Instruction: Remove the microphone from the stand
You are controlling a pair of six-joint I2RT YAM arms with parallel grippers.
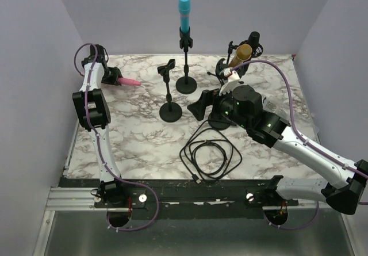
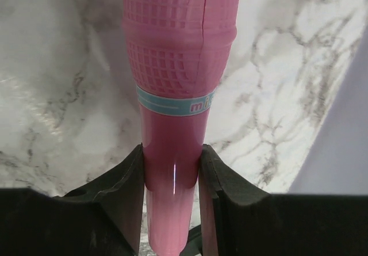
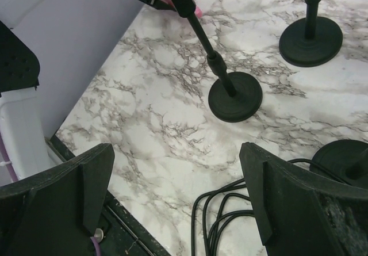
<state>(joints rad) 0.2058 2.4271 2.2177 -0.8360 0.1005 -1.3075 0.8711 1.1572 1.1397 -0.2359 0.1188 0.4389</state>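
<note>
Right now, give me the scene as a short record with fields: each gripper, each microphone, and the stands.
left gripper: shut on the pink microphone, at the far left
right gripper: open, holding nothing, above the marble table
pink microphone: clear of every stand, roughly level in the grip
short stand: empty, upright, mid-table
blue microphone: upright in the tall stand
gold microphone: tilted, at the back right
</note>
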